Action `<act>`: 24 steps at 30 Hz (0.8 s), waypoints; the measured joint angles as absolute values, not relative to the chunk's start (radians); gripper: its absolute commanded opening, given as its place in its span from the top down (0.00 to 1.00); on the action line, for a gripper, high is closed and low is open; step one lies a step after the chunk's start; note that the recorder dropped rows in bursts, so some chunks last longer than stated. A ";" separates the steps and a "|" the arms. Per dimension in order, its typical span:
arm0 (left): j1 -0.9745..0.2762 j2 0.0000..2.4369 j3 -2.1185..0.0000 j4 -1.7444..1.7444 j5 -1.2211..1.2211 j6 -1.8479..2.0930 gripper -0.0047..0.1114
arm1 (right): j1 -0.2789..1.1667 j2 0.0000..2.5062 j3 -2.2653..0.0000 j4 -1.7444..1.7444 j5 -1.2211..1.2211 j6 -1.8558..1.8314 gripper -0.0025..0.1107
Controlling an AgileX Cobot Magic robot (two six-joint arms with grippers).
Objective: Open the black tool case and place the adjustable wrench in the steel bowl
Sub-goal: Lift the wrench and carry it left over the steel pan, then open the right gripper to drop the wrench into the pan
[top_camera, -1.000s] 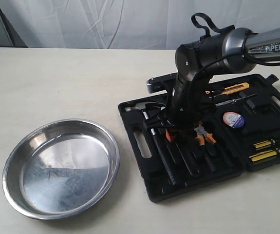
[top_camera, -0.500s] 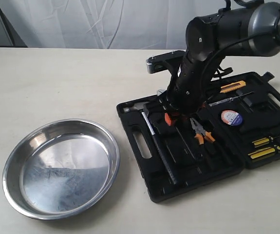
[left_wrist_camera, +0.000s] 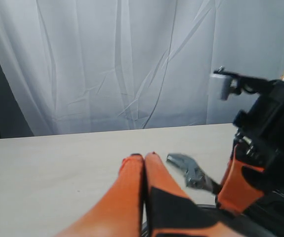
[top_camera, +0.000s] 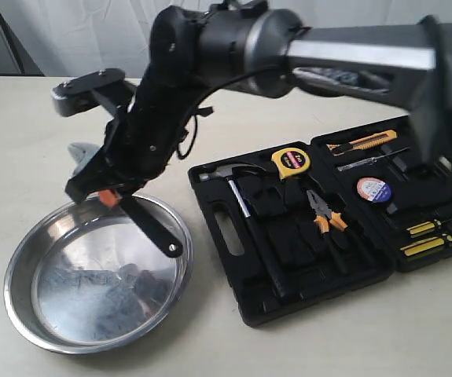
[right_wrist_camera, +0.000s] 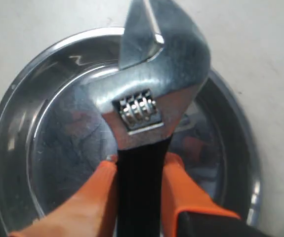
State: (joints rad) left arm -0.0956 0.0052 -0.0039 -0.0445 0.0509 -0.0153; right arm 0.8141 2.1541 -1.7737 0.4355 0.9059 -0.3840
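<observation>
The black tool case [top_camera: 304,292] lies open at the right of the table. My right gripper [top_camera: 109,195] has reached across to the left and is shut on the adjustable wrench [top_camera: 152,225]. Its black handle slants down over the steel bowl [top_camera: 21,253] and its silver head points away from the case. In the right wrist view, orange fingers [right_wrist_camera: 98,190] clamp the wrench [right_wrist_camera: 151,98] just behind its head, above the bowl [right_wrist_camera: 28,148]. My left gripper [left_wrist_camera: 144,159] is shut and holds nothing. From there the wrench head [left_wrist_camera: 188,170] shows close by.
The open case holds a hammer [top_camera: 246,214], a yellow tape measure [top_camera: 290,162], orange-handled pliers [top_camera: 325,214], a utility knife [top_camera: 367,142] and yellow screwdrivers [top_camera: 424,240]. A white curtain [left_wrist_camera: 132,59] hangs behind the table.
My right arm has lifted the wrench out of the case and swung left, from over the case to above the bowl. The tape measure now shows.
</observation>
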 measured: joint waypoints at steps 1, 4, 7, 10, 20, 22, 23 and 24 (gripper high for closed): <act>-0.096 0.005 -0.004 -0.044 0.051 -0.015 0.96 | 0.823 2.191 -1.810 0.435 0.930 -0.384 0.99; -0.096 0.005 -0.004 -0.044 0.051 -0.015 0.96 | 0.839 2.283 -1.877 0.435 0.980 -0.384 0.99; -0.096 0.005 -0.004 -0.044 0.051 -0.015 0.96 | 0.848 2.352 -1.904 0.429 0.987 -0.384 0.99; -0.096 0.005 -0.004 -0.044 0.051 -0.015 0.96 | 0.853 2.384 -1.916 0.427 0.977 -0.384 0.99; -0.096 0.005 -0.004 -0.044 0.051 -0.015 0.96 | 0.873 2.403 -1.920 0.399 0.938 -0.387 0.66; -0.096 0.005 -0.004 -0.044 0.051 -0.015 0.96 | 0.873 2.403 -1.922 0.398 0.924 -0.387 0.56; -0.096 0.005 -0.004 -0.044 0.051 -0.015 0.96 | 0.873 2.403 -1.922 0.398 0.920 -0.387 0.58; -0.096 0.005 -0.004 -0.044 0.051 -0.015 0.96 | 0.873 2.403 -1.922 0.398 0.917 -0.387 0.62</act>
State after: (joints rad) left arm -0.0956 0.0052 -0.0039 -0.0445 0.0509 -0.0153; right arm 0.8728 2.4030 -1.9223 0.3975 0.9173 -0.3866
